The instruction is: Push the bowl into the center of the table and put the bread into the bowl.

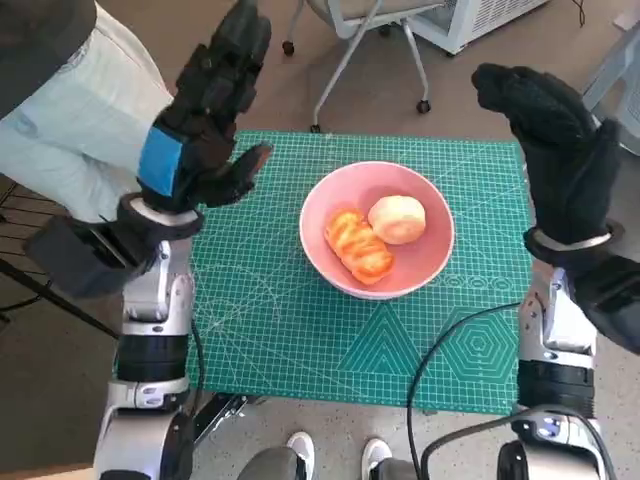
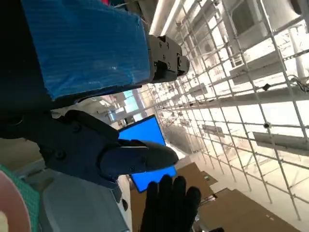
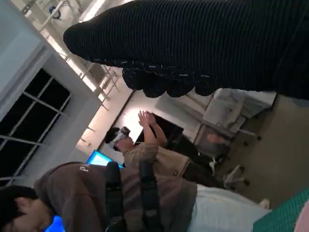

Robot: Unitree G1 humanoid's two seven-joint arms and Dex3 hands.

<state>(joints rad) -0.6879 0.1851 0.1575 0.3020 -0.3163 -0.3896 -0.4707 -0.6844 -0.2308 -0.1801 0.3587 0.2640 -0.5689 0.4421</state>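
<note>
A pink bowl (image 1: 420, 262) stands near the middle of the green cutting mat (image 1: 280, 330). Inside it lie two breads: a glazed orange twisted loaf (image 1: 358, 246) and a pale round bun (image 1: 398, 219). My left hand (image 1: 205, 120) is raised above the mat's left edge, fingers spread and pointing up, holding nothing. My right hand (image 1: 555, 145) is raised at the mat's right edge, likewise empty with fingers up. In the left wrist view a sliver of the bowl (image 2: 7, 203) shows at the edge, and my gloved right hand (image 2: 169, 203) appears opposite.
A person in pale trousers (image 1: 80, 120) stands at the table's far left. An office chair base (image 1: 360, 40) stands behind the table. In the right wrist view two people (image 3: 145, 188) are nearby. Cables (image 1: 440, 370) trail over the mat's near right.
</note>
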